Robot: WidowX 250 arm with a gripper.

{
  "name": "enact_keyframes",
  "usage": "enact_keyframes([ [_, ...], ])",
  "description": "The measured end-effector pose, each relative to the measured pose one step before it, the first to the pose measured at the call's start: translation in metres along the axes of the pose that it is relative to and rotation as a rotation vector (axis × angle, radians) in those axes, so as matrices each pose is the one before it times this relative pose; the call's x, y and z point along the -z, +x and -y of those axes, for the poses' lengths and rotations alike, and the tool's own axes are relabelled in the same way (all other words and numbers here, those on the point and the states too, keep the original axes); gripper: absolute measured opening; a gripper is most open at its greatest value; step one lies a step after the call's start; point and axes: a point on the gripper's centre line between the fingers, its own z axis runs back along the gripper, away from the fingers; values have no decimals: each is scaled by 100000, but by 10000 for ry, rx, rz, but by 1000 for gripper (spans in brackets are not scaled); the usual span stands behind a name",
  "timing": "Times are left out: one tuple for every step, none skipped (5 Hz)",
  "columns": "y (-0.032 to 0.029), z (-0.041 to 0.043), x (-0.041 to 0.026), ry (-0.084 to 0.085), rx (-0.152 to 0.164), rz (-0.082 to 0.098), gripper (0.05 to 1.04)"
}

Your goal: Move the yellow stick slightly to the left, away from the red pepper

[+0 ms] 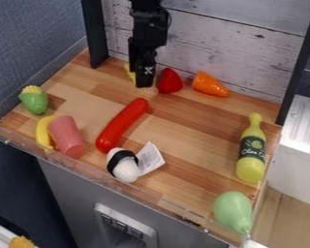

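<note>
The black gripper (145,77) hangs down at the back of the wooden counter, left of centre. Partly behind it shows a yellow object (129,71), and close on its right is a red toy (170,81). An orange toy carrot (209,84) lies further right. In front of the gripper a long red sausage-like toy (121,125) lies slanted. Whether the gripper touches the yellow or the red toy I cannot tell.
Corn (35,100) lies at the left; a banana (43,131) and pink cup-like toy (66,136) at front left. A white toy with a black band (122,165) is front centre. An oil bottle (251,151) and green pear-shaped toy (233,211) are right. A clear rim (99,173) edges the front.
</note>
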Motion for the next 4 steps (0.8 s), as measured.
enact_keyframes([
  [174,-167,880,-35,232,-1,995],
  [257,-428,207,170,953,43,997],
  [11,-354,180,162,1069,8,997],
  [70,-67,60,49,697,1,946],
])
